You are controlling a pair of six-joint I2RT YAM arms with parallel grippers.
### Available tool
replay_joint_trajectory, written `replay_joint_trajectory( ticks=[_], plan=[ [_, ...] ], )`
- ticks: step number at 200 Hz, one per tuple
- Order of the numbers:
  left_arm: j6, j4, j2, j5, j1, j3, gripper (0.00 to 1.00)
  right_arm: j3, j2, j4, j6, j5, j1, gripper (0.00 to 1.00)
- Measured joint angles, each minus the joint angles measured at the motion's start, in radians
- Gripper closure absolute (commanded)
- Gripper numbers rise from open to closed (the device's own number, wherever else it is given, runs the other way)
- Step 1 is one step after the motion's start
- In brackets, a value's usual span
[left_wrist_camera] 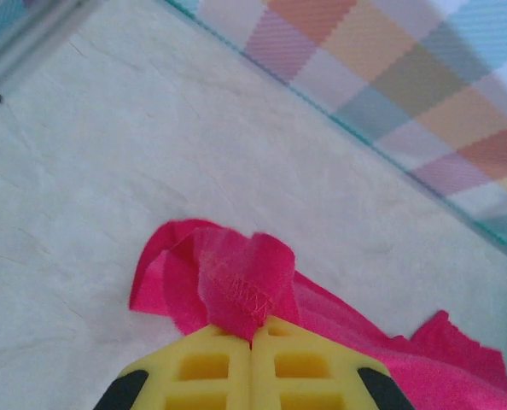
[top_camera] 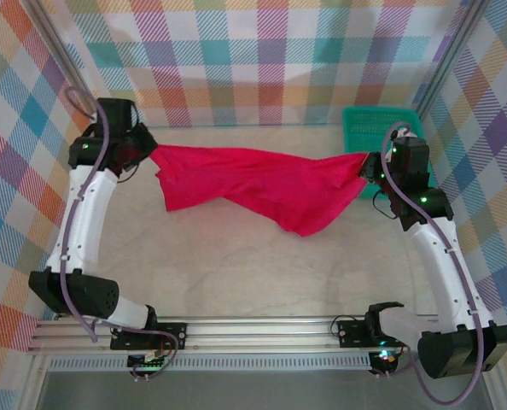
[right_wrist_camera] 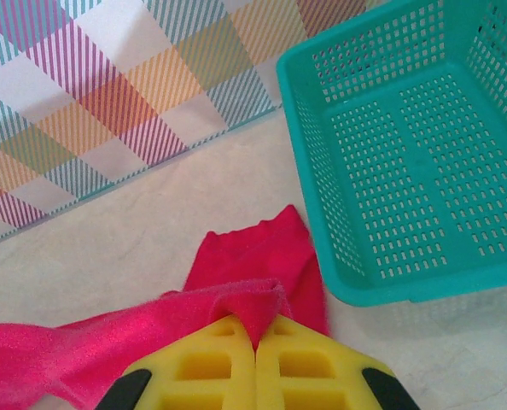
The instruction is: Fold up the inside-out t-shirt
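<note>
From above, the inside-out t-shirt (top_camera: 262,184) is stretching between the arms; close up, the left gripper (left_wrist_camera: 252,329) is clamping a stitched hem, the right gripper (right_wrist_camera: 255,329) an edge by the basket (right_wrist_camera: 309,171).

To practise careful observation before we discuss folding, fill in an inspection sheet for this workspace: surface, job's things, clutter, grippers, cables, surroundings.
Surface: pale table, faintly creased.
Job's things: red t-shirt stretched between both grippers, middle sagging toward the table, not yet folded.
Clutter: teal basket, nothing in it, at the far right corner beside the shirt's right end.
Grippers: left gripper shut on a stitched hem at the shirt's left end; right gripper shut on its right end.
Cables: purple-grey cables run along each arm, away from the shirt.
Surroundings: checked walls on three sides; metal rail at the near edge.
</note>
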Motion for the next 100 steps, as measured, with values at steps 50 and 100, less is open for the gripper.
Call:
replay_joint_trajectory(
  ticks=[50, 100],
  plan=[
    [-0.016, 0.083, 0.042, 0.147, 0.003, -0.232, 1.00, -0.033, 0.010, -0.007, 0.000, -0.038, 0.000, 1.00],
    [-0.043, 0.146, 0.464, 0.218, 0.002, -0.076, 1.00, -0.037, 0.136, 0.018, 0.002, -0.076, 0.000, 1.00]
  ],
)
